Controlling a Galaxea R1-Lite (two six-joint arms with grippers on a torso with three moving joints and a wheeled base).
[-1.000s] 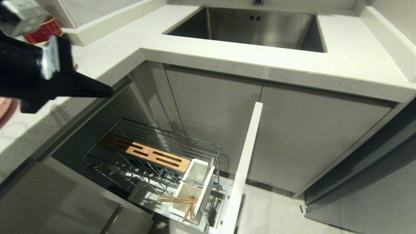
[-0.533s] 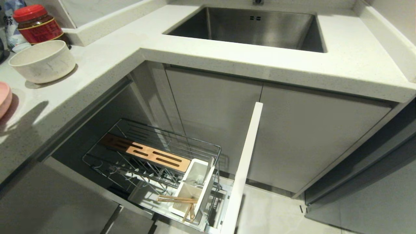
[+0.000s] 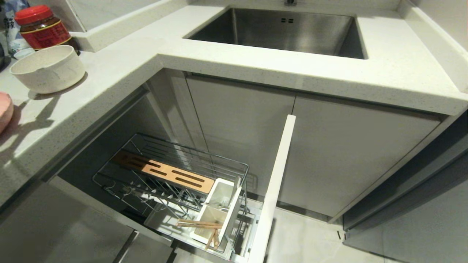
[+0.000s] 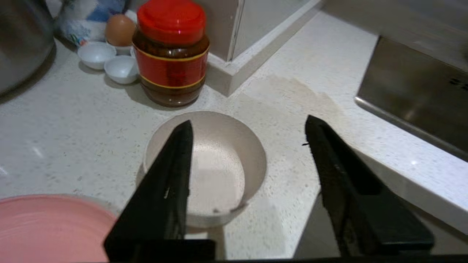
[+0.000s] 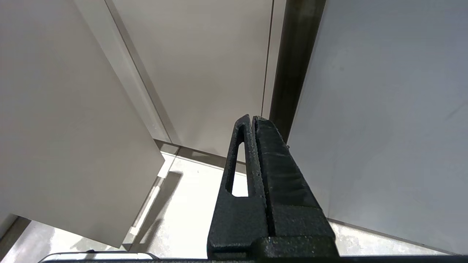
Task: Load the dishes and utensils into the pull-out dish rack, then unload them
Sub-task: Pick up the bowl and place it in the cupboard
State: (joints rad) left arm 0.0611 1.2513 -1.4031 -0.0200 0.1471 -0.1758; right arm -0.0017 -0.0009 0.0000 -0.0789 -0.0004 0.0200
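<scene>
Item one, hidden or cut off: I am seeing only a sliver of the pink plate at the left edge of the countertop in the head view; it is cut off by the frame in the left wrist view too. The fork is not making itself out clearly; something slim is standing in the far utensil cup, but I cannot tell what it is. Neither arm is showing in the head view.

Item two, task things against the tool: the left gripper is hovering above the bowl, its two black fingers standing well apart and holding nothing. One finger is crossing over the bowl's mouth in that view, the other lying over bare counter toward the sink. The bowl is sitting upright near the counter's left end, just in front of the red-lidded jar. The chopsticks are lying across the near utensil cup in the pull-out dish rack, which is standing open below the counter.

Item three, change: a second ago the left arm was filling the head view's upper left corner and covering the bowl; it is now gone from that view.

Item four: the right gripper is hanging pressed closed and empty beside cabinet panels
</scene>
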